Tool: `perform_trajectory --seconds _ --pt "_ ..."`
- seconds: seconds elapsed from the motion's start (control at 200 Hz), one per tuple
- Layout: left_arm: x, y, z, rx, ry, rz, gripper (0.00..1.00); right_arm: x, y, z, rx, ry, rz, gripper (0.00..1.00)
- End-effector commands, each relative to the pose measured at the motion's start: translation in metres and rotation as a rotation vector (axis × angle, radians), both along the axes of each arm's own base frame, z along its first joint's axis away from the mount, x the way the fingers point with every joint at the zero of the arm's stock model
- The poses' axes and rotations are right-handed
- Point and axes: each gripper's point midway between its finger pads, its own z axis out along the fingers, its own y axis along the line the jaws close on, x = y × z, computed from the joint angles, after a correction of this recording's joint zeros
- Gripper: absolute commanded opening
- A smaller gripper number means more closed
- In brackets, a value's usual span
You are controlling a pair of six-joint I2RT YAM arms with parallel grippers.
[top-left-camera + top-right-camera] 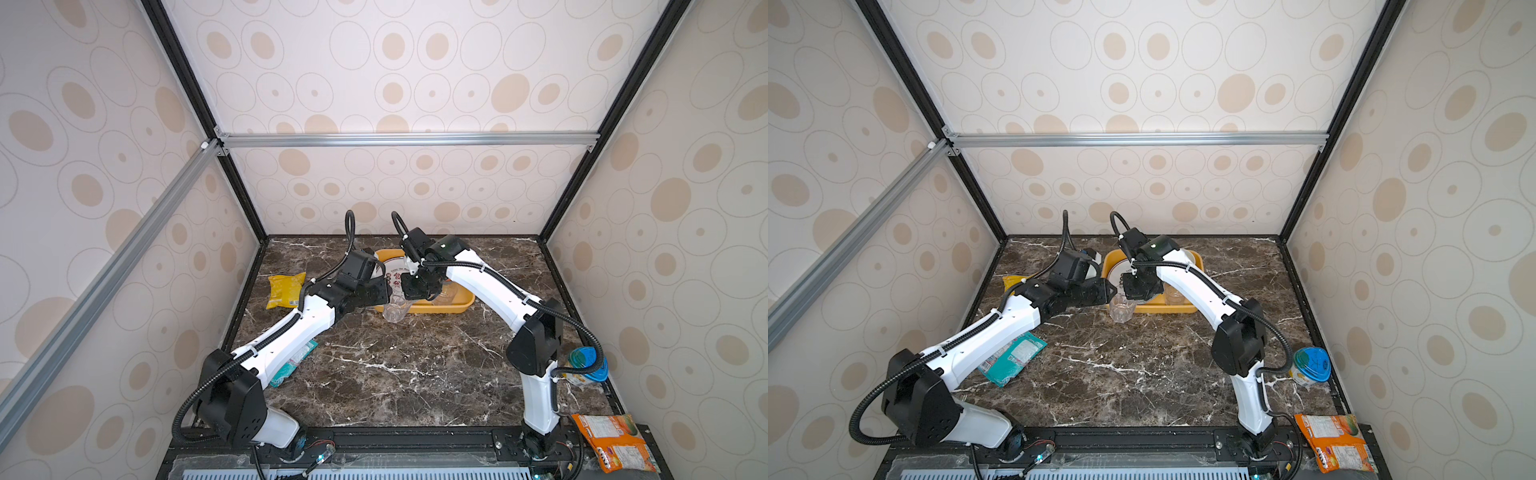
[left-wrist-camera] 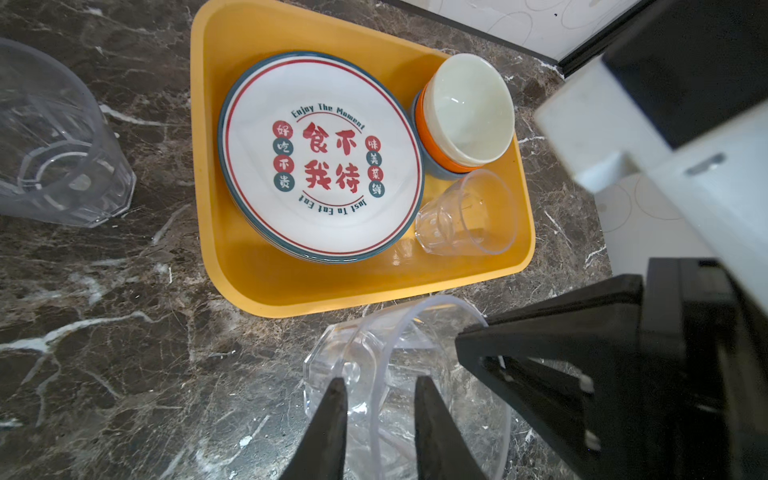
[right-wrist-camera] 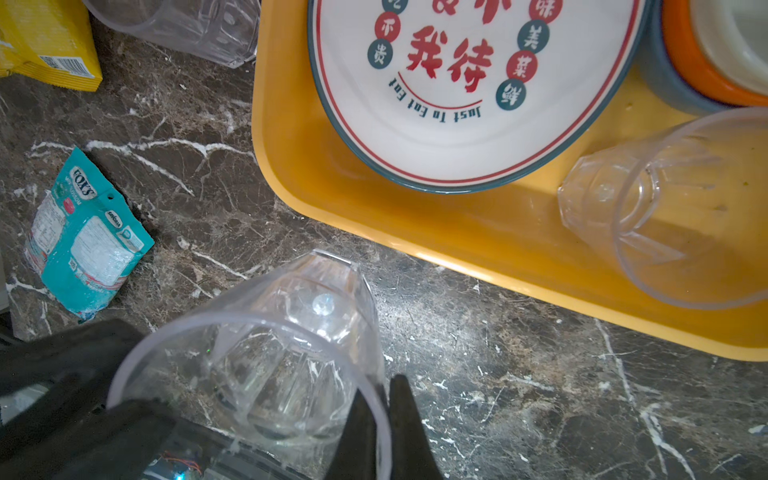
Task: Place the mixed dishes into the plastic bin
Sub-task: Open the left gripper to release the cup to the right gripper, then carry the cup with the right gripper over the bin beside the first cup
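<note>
A clear ribbed cup point(image 1: 397, 309) point(image 1: 1122, 308) hangs tilted over the marble just in front of the plastic bin point(image 1: 457, 308) point(image 1: 1183, 309). My right gripper point(image 3: 382, 386) is shut on the rim of this cup point(image 3: 270, 353). My left gripper point(image 2: 381, 380) is open, its fingers standing either side of the cup's point(image 2: 399, 374) wall with gaps. The yellow-orange bin point(image 2: 291, 299) point(image 3: 291, 166) holds stacked printed plates point(image 2: 320, 158) point(image 3: 457, 124), nested white, orange and blue bowls point(image 2: 465, 112) and a clear cup standing upright. Another clear cup point(image 2: 50, 145) point(image 3: 187, 25) sits on the marble beside the bin.
A yellow snack bag point(image 1: 284, 289) point(image 3: 41, 41) lies left of the bin. A teal packet point(image 1: 1013, 357) point(image 3: 87, 232) lies under the left arm. A blue-lidded tub point(image 1: 588, 365) and an orange printed packet point(image 1: 611, 444) sit at the right edge.
</note>
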Motion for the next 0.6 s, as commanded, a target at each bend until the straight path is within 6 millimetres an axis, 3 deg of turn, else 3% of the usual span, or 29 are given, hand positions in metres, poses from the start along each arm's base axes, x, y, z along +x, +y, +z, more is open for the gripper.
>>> perform_trajectory --seconds 0.0,0.32,0.595 --pt "0.001 0.001 0.03 -0.024 -0.057 0.014 0.35 0.002 -0.008 0.013 -0.007 -0.033 -0.024 0.0" --pt "-0.005 0.007 0.054 -0.092 -0.121 0.022 0.6 0.005 -0.036 0.032 -0.011 -0.072 -0.069 0.0" --pt "-0.01 0.002 0.068 -0.173 -0.168 -0.018 0.71 0.015 -0.073 0.05 -0.022 -0.114 -0.129 0.0"
